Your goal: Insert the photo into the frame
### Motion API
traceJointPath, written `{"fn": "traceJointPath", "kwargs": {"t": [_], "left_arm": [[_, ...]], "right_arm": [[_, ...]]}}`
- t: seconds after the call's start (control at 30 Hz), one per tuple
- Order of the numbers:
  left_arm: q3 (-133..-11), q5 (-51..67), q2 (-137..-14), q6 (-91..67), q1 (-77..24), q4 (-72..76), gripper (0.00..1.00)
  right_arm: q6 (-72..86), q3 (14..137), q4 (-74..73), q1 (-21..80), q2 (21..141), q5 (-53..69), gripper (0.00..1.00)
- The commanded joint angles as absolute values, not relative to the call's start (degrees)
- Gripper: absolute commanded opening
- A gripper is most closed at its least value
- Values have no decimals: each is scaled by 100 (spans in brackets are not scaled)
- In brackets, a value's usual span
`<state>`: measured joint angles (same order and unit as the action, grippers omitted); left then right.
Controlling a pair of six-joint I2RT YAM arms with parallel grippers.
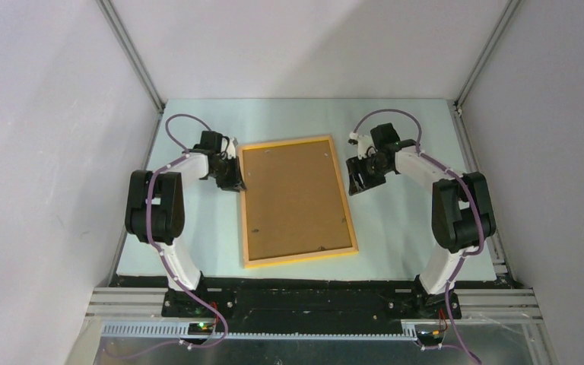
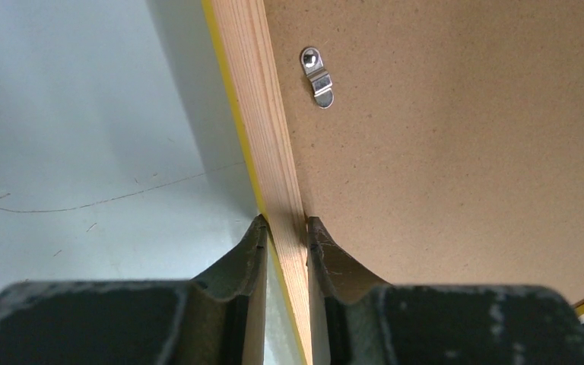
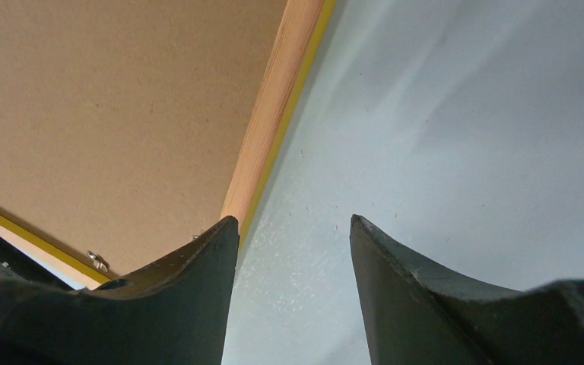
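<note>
L jaws pinch frame [image 2: 258, 114] edge, R jaws apart

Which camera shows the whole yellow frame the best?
The top external view. All four sides of the frame show there, lying back side up. The left wrist view shows only one wooden side, pinched by the left gripper. The right wrist view shows only another side, beside the open right gripper.

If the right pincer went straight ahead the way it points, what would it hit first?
Probably the table just beside the frame; the right pincer is open, and one finger might clip the frame's rail.
</note>
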<state>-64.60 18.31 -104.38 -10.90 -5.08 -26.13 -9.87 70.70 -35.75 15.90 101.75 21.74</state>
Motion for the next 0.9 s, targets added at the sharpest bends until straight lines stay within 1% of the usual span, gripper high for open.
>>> {"fn": "traceJointPath", "kwargs": {"t": [0.0,0.2,0.43,0.57,0.73,0.87], "left_arm": [[-6607,2376,-10541,-767,-711,-2635,0],[-6741,2562,-10755,-613,-904,-2798,0],[-6861,2820,-10927,-529,-1118,-2925,0],[-6865,2896,-10928,-574,-1165,-2930,0],[-6853,2924,-10916,-616,-1190,-2934,0],[-6851,2935,-10906,-645,-1189,-2930,0]], "right_arm": [[-834,7400,-3310,1556,10035,2171,61],[-637,7824,-2982,1543,10370,1740,61],[-488,8823,-3119,1538,11211,1562,60],[-449,9164,-3191,1537,11613,1379,60],[-380,9167,-3211,1539,11788,1156,60],[-367,8908,-3129,1538,11630,999,60]]}}
